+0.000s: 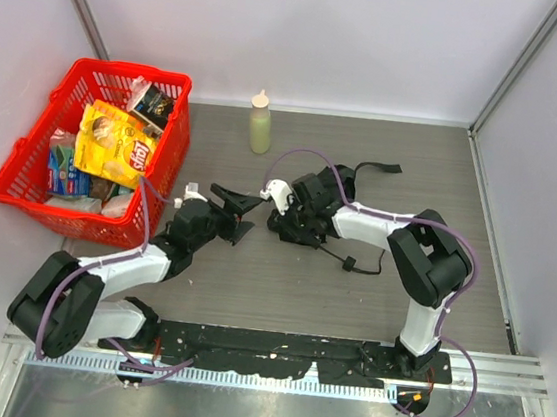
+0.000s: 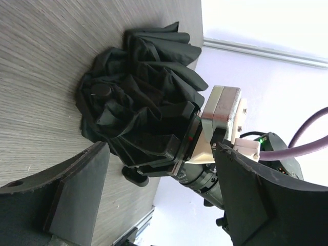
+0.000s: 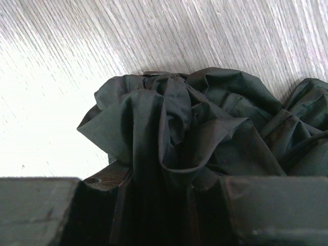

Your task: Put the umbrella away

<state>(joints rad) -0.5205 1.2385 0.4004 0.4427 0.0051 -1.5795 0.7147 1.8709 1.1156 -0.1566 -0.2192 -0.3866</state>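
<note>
The umbrella (image 1: 291, 230) is a crumpled bundle of black fabric lying on the grey table at mid-centre. A black strap (image 1: 379, 168) trails behind it. My right gripper (image 1: 285, 217) is shut on the fabric. In the right wrist view the folds (image 3: 174, 128) fill the space between the fingers (image 3: 277, 205). My left gripper (image 1: 238, 214) is open and empty just left of the bundle, pointing at it. In the left wrist view the umbrella (image 2: 138, 97) lies ahead of the spread fingers (image 2: 72, 195), with the right wrist at its right side.
A red basket (image 1: 22, 164) with snack bags and packets stands at the far left. A pale squeeze bottle (image 1: 259, 123) stands at the back centre. Walls close the table at the back and sides. A metal rail runs along the near edge.
</note>
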